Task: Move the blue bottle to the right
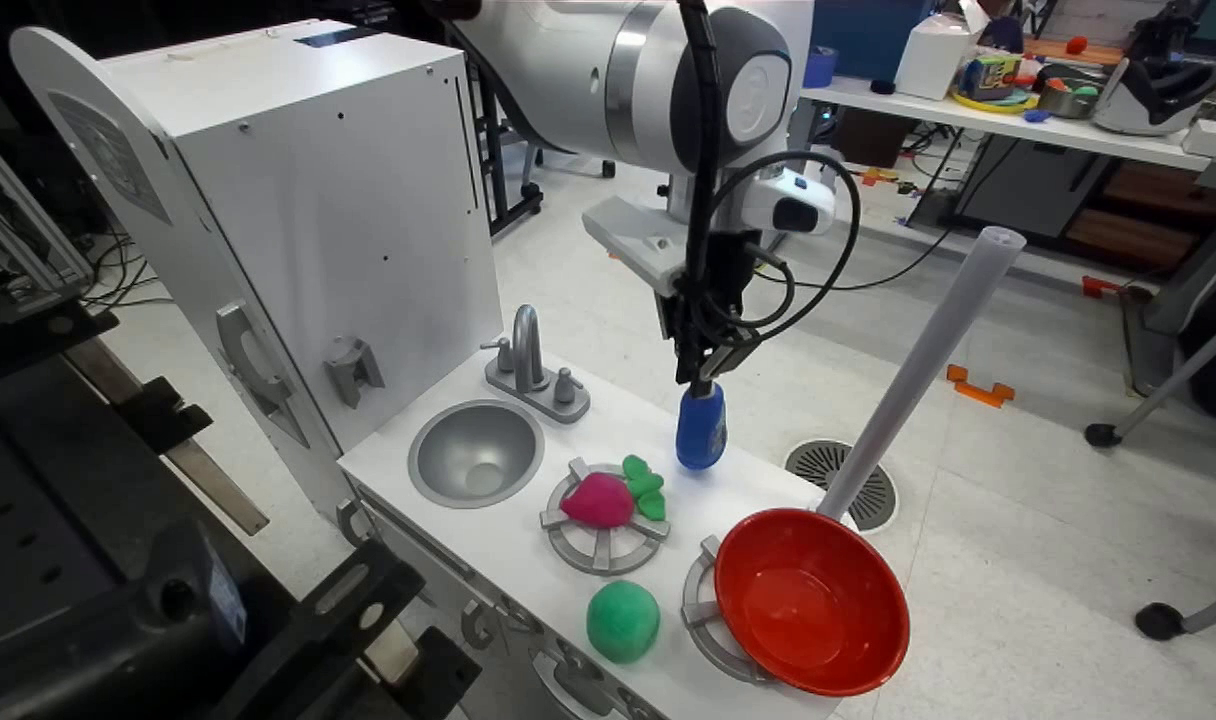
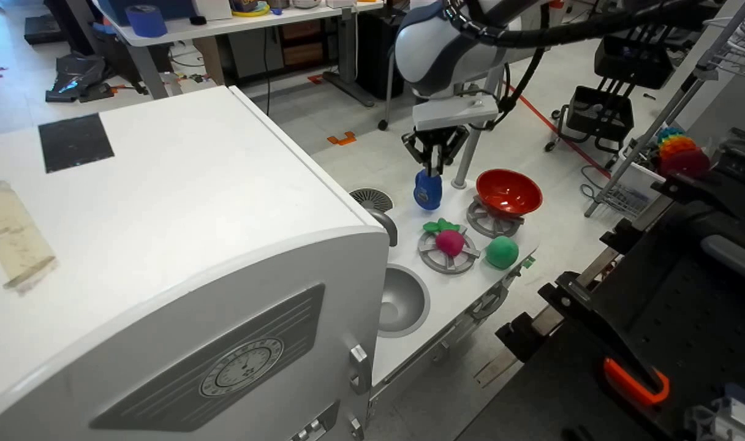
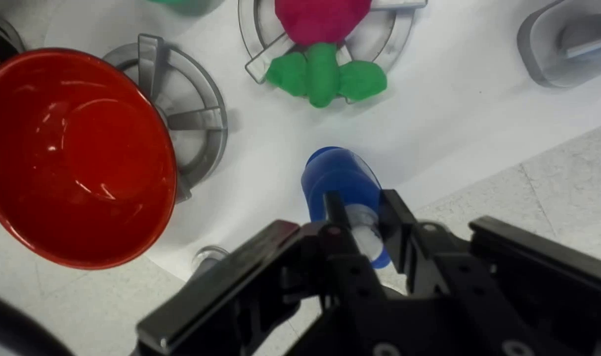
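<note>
The fingers (image 3: 396, 217) are pinched narrowly on the upper part of the blue bottle (image 3: 334, 175), one on either side by its white cap (image 3: 368, 241). In both exterior views the bottle is directly below them, cap end up; whether its base touches the bench (image 3: 439, 123), I cannot tell. Next out from the fingers comes the pink toy (image 3: 320, 20) on its burner (image 1: 602, 553), its green leaves (image 3: 362, 80) pointing toward the bottle, with bare bench between. To the right of the fingers in an exterior view, a pole (image 1: 918, 370) rises from the bench's edge, and close by it the red bowl (image 1: 813, 600) sits tilted on a second burner (image 3: 195, 119); these crowd that side. To the left of the fingers there stands the faucet (image 1: 528, 365). Farther out, past the pink toy, is the green ball (image 1: 623, 622), near the bowl but apart from it. The sink (image 1: 473, 450) lies beyond the faucet, and past that stands the tall white cabinet (image 1: 338, 220).
</note>
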You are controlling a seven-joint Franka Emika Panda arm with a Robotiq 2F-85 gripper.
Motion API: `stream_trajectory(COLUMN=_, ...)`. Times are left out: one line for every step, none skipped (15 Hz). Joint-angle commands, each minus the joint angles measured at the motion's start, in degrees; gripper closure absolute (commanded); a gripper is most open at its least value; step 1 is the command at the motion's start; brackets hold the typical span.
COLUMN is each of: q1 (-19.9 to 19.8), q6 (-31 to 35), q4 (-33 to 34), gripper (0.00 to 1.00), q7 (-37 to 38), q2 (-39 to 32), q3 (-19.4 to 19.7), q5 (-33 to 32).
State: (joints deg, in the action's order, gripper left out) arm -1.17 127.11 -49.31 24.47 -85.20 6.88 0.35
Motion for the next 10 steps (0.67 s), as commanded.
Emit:
stream_trajectory(q1=-1.0, q6=-2.3, q4=-0.1, gripper=0.94, q7=3.6, q2=0.0, q3=-0.8, q5=2.6)
stream_trajectory(q1=-1.1, q6=-2.4, q4=-0.1, gripper=0.94, q7=4.4, q2=0.0, q3=-0.6, q5=3.1)
stream_trajectory(q1=-1.2, q6=-2.5, q4=-0.1, gripper=0.94, q7=5.2, q2=0.0, q3=-0.5, q5=3.5)
stream_trajectory(q1=-1.4, q6=-2.7, q4=-0.1, gripper=0.94, q7=6.2, q2=0.0, q3=-0.2, q5=3.9)
stream_trajectory(q1=-1.6, q6=-3.1, q4=-0.2, gripper=0.94, q7=7.3, q2=0.0, q3=0.1, q5=4.1)
stream_trajectory(q1=-1.7, q6=-3.6, q4=-0.4, gripper=0.94, q7=8.4, q2=0.0, q3=0.5, q5=4.1)
stream_trajectory(q1=-1.9, q6=-4.1, q4=-0.7, gripper=0.94, q7=9.1, q2=0.0, q3=0.7, q5=4.3)
stream_trajectory(q1=-2.2, q6=-4.6, q4=-0.8, gripper=0.94, q7=9.4, q2=0.0, q3=0.8, q5=4.1)
stream_trajectory(q1=-2.4, q6=-4.9, q4=-1.0, gripper=0.94, q7=9.7, q2=0.0, q3=0.7, q5=4.1)
stream_trajectory(q1=-2.8, q6=-4.9, q4=-1.1, gripper=0.94, q7=9.7, q2=0.0, q3=0.5, q5=4.2)
